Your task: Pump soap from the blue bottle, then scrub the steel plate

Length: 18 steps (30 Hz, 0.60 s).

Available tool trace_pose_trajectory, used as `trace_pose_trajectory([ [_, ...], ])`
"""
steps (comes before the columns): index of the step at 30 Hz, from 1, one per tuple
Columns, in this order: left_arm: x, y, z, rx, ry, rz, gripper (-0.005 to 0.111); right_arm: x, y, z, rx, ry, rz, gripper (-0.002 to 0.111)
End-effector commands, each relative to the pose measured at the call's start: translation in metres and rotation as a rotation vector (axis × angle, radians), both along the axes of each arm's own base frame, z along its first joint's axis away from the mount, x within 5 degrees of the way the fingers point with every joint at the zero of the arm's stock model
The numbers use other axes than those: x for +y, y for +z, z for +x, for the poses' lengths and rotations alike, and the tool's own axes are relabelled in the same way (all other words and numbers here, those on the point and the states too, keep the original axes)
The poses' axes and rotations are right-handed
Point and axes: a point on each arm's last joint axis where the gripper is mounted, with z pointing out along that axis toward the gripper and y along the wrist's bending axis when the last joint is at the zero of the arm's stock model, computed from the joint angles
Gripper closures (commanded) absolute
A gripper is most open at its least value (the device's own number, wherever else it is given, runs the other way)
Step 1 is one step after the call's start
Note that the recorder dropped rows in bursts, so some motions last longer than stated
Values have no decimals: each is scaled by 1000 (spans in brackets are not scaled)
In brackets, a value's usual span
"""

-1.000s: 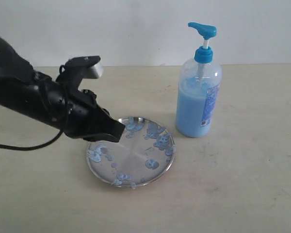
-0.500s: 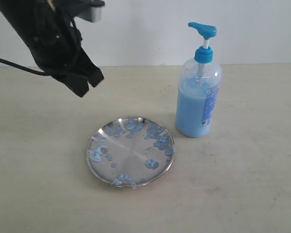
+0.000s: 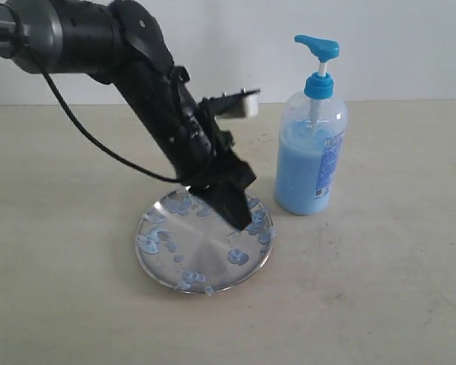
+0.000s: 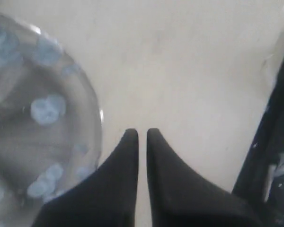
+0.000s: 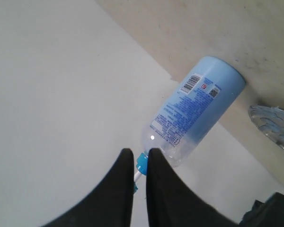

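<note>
Left hand (image 3: 241, 218), pressed nearly together and empty, points down at the steel plate (image 3: 200, 247) to scrub.
Exterior: soap (image 3: 238, 257) blobs dot the plate; blue bottle (image 3: 311, 163) just beside it on the table (image 3: 380, 289). Left wrist: tips sit by the plate's rim, so sweep inward, lightly. Right wrist: right hand (image 5: 140, 156), also pressed together, hangs apart from the blue bottle.

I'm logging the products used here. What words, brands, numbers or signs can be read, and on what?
No text can be read in any view.
On the blue bottle, the label: lines of blue print, too small to read.
On that label, the barcode: digits too small to read.
On the steel plate: no marking visible.
</note>
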Motion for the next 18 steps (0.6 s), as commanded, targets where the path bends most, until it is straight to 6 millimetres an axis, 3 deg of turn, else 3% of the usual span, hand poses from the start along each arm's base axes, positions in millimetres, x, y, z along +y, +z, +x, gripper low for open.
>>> trace_pose_trajectory([
  [1, 49, -21, 20, -211, 121, 596, 102, 0, 0, 0, -2, 1, -7, 109],
  [2, 49, -20, 36, -343, 279, 590, 102, 0, 0, 0, -2, 1, -7, 109],
  [4, 34, -22, 41, -359, 315, 427, 102, 0, 0, 0, -2, 1, -7, 109],
  [6, 16, -27, 27, -222, 180, 255, 102, 0, 0, 0, -2, 1, -7, 109],
  [8, 10, -28, 4, -60, -108, 159, 102, 0, 0, 0, -2, 1, -7, 109],
  [11, 21, -27, 4, -69, -115, 274, 102, 0, 0, 0, -2, 1, -7, 109],
  [13, 36, -20, 15, -189, -14, 439, 102, 0, 0, 0, -2, 1, -7, 109],
  [15, 45, -10, 40, -428, 224, 517, 102, 0, 0, 0, -2, 1, -7, 109],
  [17, 46, 0, 54, -491, 527, 432, 102, 0, 0, 0, -2, 1, -7, 109],
  [18, 41, 1, 55, -471, 584, 368, 102, 0, 0, 0, -2, 1, -7, 109],
])
